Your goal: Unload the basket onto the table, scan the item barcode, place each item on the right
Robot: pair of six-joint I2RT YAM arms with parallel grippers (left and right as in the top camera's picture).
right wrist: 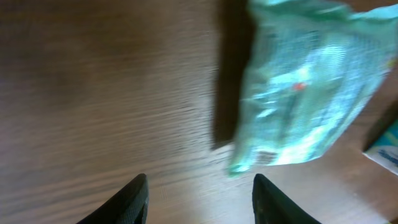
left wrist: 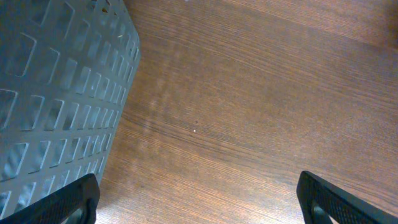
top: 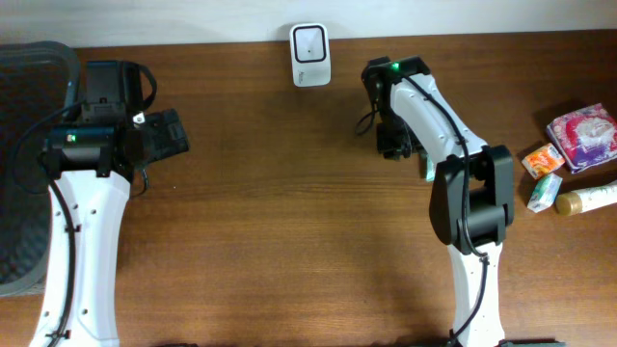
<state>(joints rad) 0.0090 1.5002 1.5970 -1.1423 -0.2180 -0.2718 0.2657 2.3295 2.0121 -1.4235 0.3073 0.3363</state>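
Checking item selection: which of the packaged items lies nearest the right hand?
The mint-green packet, just ahead of the right hand; the pink packet and cream bottle lie well away.

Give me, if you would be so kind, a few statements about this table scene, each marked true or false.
1. The left jaws stand wide open over bare table, beside the grey basket. True.
2. The right jaws are clamped on the green packet. False: they stand apart with nothing between them, and the blurred packet is ahead of their tips.
3. The white scanner stands at the table's far edge. True.
4. The pink packet is in the basket. False: it lies on the table at the right side, near the bottle.
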